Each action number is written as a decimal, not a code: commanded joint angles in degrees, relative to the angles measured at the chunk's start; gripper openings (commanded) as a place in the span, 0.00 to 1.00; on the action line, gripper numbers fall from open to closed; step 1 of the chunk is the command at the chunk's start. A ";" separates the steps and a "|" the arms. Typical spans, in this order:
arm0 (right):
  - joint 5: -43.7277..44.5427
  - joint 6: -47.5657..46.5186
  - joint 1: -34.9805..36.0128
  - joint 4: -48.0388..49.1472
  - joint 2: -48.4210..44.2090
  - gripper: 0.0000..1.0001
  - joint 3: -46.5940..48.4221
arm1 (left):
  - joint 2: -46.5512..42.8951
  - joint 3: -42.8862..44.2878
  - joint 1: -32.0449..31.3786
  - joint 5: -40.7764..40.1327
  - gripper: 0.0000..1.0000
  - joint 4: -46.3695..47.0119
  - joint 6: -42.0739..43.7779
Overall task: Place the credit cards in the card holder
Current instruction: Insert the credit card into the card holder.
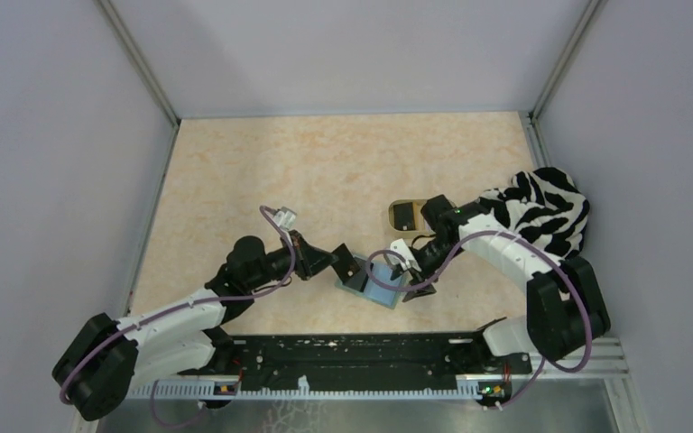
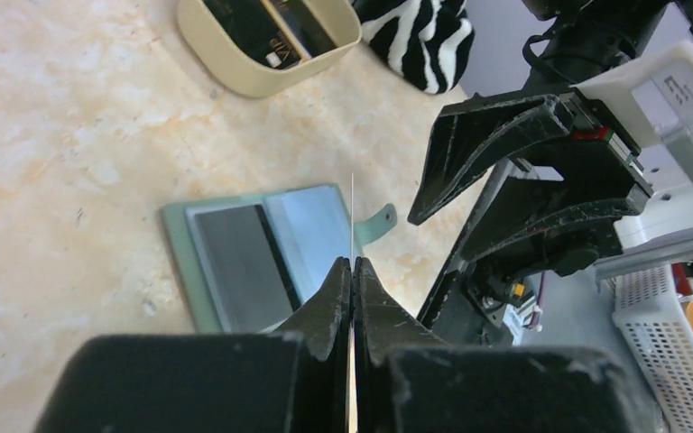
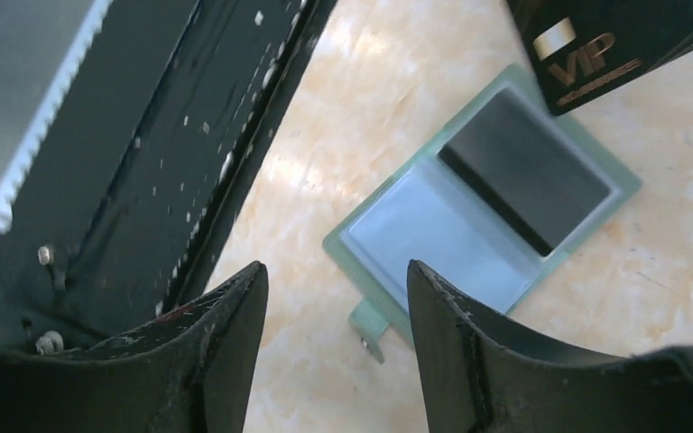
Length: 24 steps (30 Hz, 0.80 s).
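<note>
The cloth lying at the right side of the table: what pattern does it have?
The cloth has black-and-white zebra stripes, clearest in the top view.

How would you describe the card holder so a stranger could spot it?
On the tan table, look near the front edge, beyond the black rail. The card holder lies open flat there: pale green, light blue inside with a dark pocket, unlike the tan tray farther back.

— Where can the wallet be reached?
— From the far side, over bare table. Its left side is blocked by the left gripper and the card pinched in it, its right by the spread right gripper, and its near side by the black rail.
</note>
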 commanded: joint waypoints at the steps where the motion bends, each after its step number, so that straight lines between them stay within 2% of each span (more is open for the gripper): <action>1: 7.57 -23.89 0.34 -11.13 2.42 0.56 0.25 | -3.12 -1.62 0.28 -2.14 0.00 -6.96 3.14; 7: 12.84 -18.20 0.51 -4.91 2.31 0.54 -1.90 | -2.49 -2.15 0.30 -0.88 0.00 -5.51 2.47; 16: 17.64 -9.21 3.22 1.20 6.10 0.37 -1.77 | -1.01 -2.37 0.23 1.19 0.00 -2.86 1.37; 24: 20.86 -5.65 3.95 4.14 5.69 0.32 -1.77 | -1.31 -2.97 0.29 1.71 0.00 -2.26 1.27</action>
